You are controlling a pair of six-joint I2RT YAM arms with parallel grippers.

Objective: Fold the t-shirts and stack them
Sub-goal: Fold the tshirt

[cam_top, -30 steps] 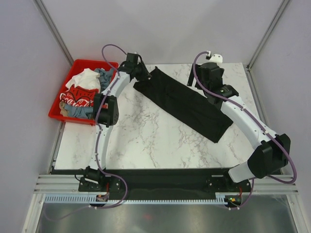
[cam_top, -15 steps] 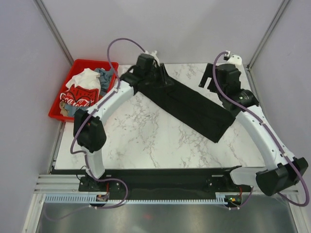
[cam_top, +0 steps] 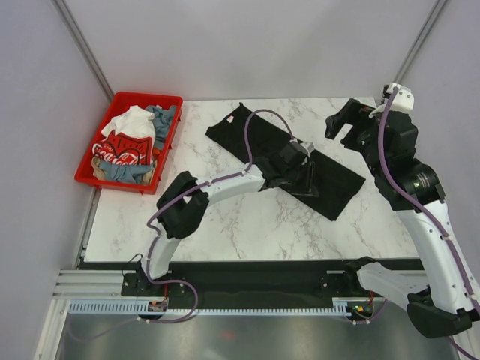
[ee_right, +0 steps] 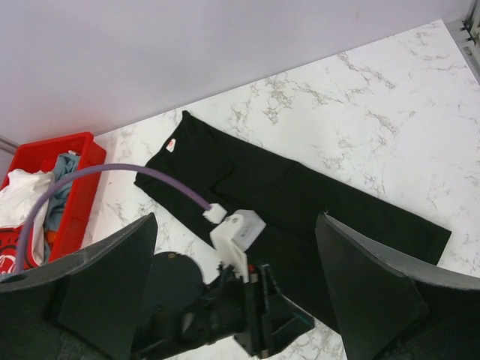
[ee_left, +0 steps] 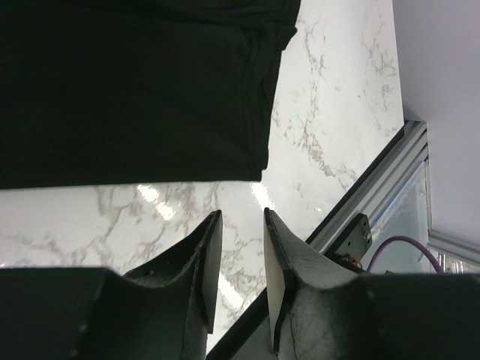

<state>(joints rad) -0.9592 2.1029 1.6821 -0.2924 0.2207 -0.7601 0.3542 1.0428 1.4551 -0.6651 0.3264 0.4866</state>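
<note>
Your left gripper (cam_top: 306, 178) has swung from the black tee's (cam_top: 247, 135) bin (cam_top: 146, 96) end to its end farthest from the bin. Your right gripper (cam_top: 343, 124) has pulled farther from the bin.

Left wrist: gripper (ee_left: 241, 214) narrow and empty, beside the tee's hem, over the counter (ee_left: 330, 112).

Right wrist: gripper (ee_right: 236, 217) wide and empty. The tee lies as a strip right of the bin.

Overhead wide; both wrists share black t-shirt (cam_top: 234, 132).

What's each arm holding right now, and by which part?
Nothing. The left gripper has its jaws slightly apart and empty, near the black tee's edge. The right gripper is wide open and empty.
</note>
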